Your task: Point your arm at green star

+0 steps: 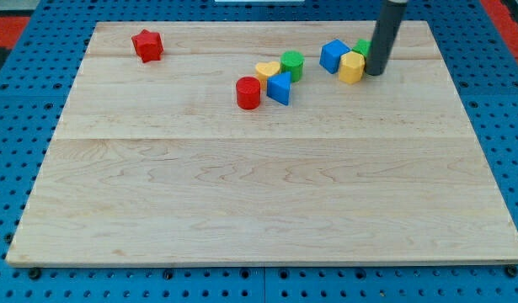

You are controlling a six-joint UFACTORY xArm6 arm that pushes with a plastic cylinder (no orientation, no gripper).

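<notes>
The green star point(361, 47) lies near the view's top right and is mostly hidden behind my rod, with only its left part showing. My tip point(376, 72) rests on the board just right of the yellow block point(352, 67) and right below the green star. A blue block point(333, 55) sits left of the star.
A group to the left holds a green cylinder point(292, 64), a yellow block point(267, 70), a blue block point(280, 87) and a red cylinder point(248, 93). A red star point(146, 45) lies at the top left. The wooden board point(267, 194) sits on a blue pegboard.
</notes>
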